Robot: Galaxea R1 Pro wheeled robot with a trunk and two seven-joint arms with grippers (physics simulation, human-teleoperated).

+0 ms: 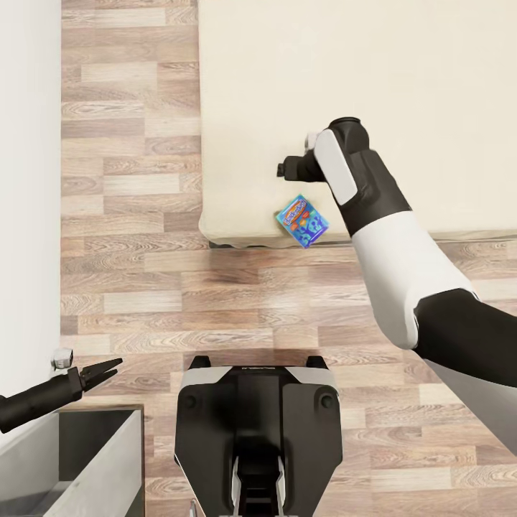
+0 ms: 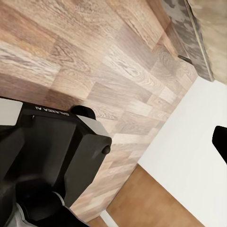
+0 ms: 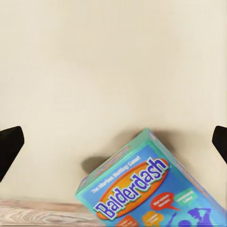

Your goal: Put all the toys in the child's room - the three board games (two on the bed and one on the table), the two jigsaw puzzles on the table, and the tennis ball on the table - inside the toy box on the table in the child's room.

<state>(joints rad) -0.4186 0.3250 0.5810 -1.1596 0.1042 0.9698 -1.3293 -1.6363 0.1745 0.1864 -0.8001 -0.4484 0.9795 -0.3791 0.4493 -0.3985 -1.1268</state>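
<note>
A blue Balderdash board game box lies tilted at the near edge of the cream bed, one corner poking over the edge. My right gripper hovers over the bed just beyond the box, open, with nothing between its fingers. The right wrist view shows the box below the two widely spread fingertips. My left gripper hangs low at the left over the wood floor, fingers parted and empty; one dark finger shows in the left wrist view.
A grey open-topped box sits at the lower left beside my base. A white wall runs along the left. Wood floor lies between my base and the bed.
</note>
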